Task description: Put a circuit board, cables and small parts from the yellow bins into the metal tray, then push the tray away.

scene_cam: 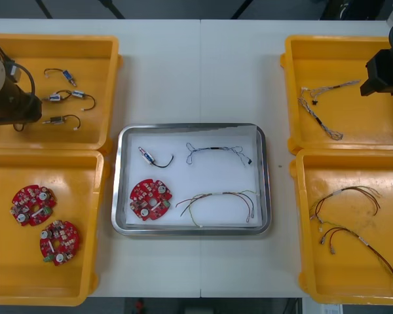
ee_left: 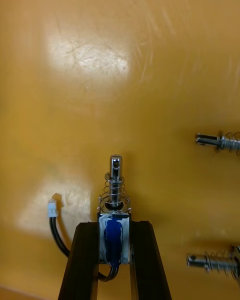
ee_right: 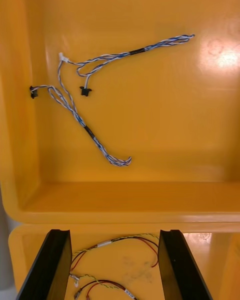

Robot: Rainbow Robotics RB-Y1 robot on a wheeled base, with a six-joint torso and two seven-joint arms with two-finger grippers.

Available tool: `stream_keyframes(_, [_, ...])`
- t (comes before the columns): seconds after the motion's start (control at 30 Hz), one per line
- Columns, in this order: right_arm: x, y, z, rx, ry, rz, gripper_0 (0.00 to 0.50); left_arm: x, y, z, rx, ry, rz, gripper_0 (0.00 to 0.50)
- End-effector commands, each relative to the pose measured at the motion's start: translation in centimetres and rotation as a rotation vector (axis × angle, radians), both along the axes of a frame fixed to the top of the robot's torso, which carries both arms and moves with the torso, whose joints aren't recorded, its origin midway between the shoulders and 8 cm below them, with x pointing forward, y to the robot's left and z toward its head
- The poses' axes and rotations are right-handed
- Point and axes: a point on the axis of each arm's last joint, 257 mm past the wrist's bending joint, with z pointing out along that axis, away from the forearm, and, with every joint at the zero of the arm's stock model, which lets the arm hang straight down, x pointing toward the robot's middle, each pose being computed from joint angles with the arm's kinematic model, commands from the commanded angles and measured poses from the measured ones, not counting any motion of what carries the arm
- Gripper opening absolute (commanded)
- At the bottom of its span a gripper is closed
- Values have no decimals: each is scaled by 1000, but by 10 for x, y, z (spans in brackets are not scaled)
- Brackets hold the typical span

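With left gripper [ee_left: 114, 232], grips a small metal part [ee_left: 115, 180] in the far left yellow bin [scene_cam: 65, 40] — black lead [ee_left: 57, 232] trailing. With right gripper [ee_right: 114, 240], hovers jaws apart over the right yellow bins [ee_right: 125, 205], near a blue and white cable [ee_right: 95, 135].

loc: electronics assy lab | evid: yellow bins [scene_cam: 13, 275] w/ circuit boards [scene_cam: 33, 205], cables [ee_right: 136, 52] | metal tray [scene_cam: 216, 176]

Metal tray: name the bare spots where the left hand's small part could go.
The widest bare patch in the metal tray lies between the blue and white cable and the red and yellow cable. A thin strip runs along the far wall. Crowded: its left side, with circuit board and small metal part.
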Motion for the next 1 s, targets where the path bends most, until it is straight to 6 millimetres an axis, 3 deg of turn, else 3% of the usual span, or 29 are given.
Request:
stream_keyframes(0.03, [1,-30,17,-27,-65,-79,500,9,-10,48,-48,-48,22,0])
stream_keyframes(0.37, [5,-41,7,-19,-88,-106,500,-12,-40,88,-140,7,17,0])
stream_keyframes(0.63, [-20,-55,-6,27,4,-149,500,-36,-78,114,-216,54,43,0])
stream_keyframes(0.83, [-28,-61,-17,52,26,-164,500,-47,-106,122,-258,55,88,0])
stream_keyframes(1.0, [-42,-65,-35,109,64,-167,500,-58,-140,128,-316,54,136,0])
